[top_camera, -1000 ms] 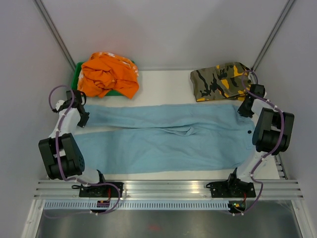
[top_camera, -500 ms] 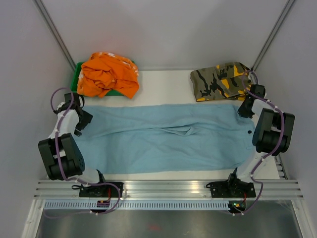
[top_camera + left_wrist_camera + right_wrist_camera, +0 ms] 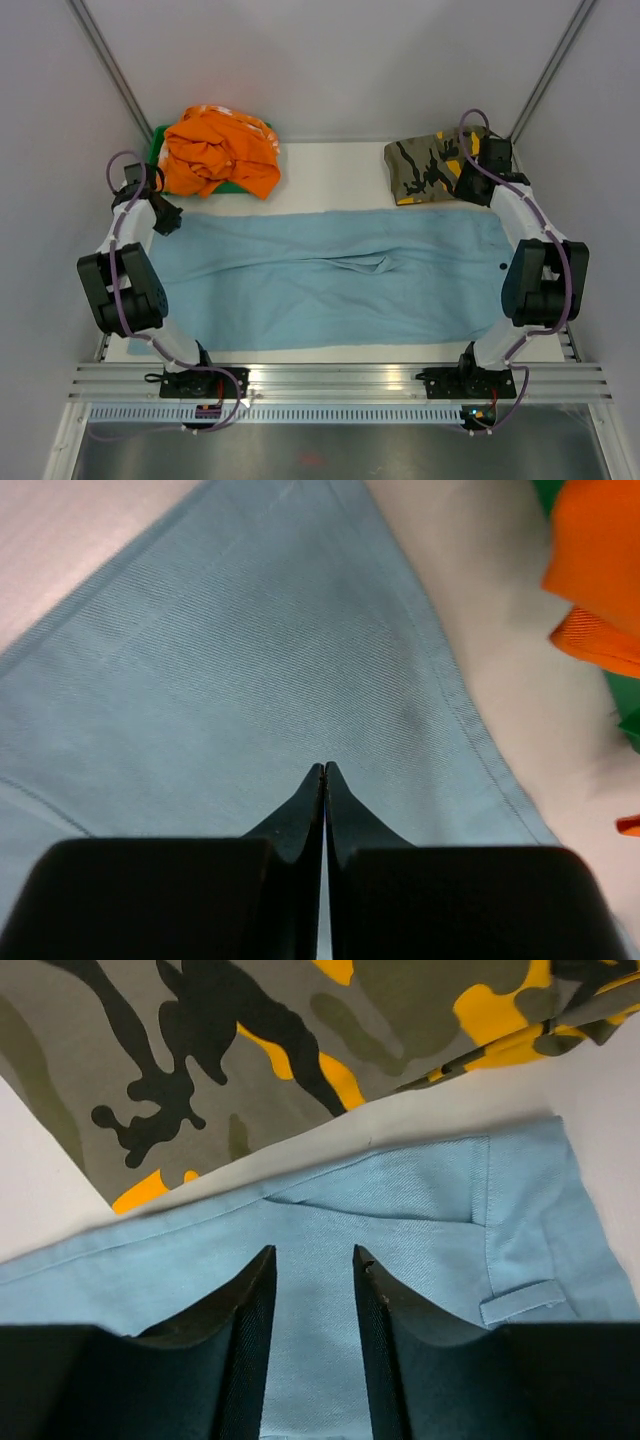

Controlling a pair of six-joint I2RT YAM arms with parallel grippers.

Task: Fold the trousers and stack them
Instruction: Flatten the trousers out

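Observation:
The light blue trousers (image 3: 330, 280) lie spread flat across the table, legs to the left and waist to the right, with the small dark button (image 3: 502, 266) near the right end. My left gripper (image 3: 170, 223) is shut and hovers over the far left leg hem; its wrist view shows the closed tips (image 3: 324, 768) above flat cloth (image 3: 250, 650), holding nothing. My right gripper (image 3: 466, 186) is open over the far corner of the waist; its wrist view shows the jaws apart (image 3: 314, 1252) above the waistband (image 3: 420, 1220).
A camouflage garment (image 3: 430, 165) lies at the back right, just beyond the waist, and shows in the right wrist view (image 3: 200, 1050). An orange garment (image 3: 220, 150) sits on a green one (image 3: 155, 150) at the back left. Grey walls stand close on both sides.
Both grippers have moved toward the back of the table. The right one swung from the waist's right end to its far corner. The left leg end now lies flatter.

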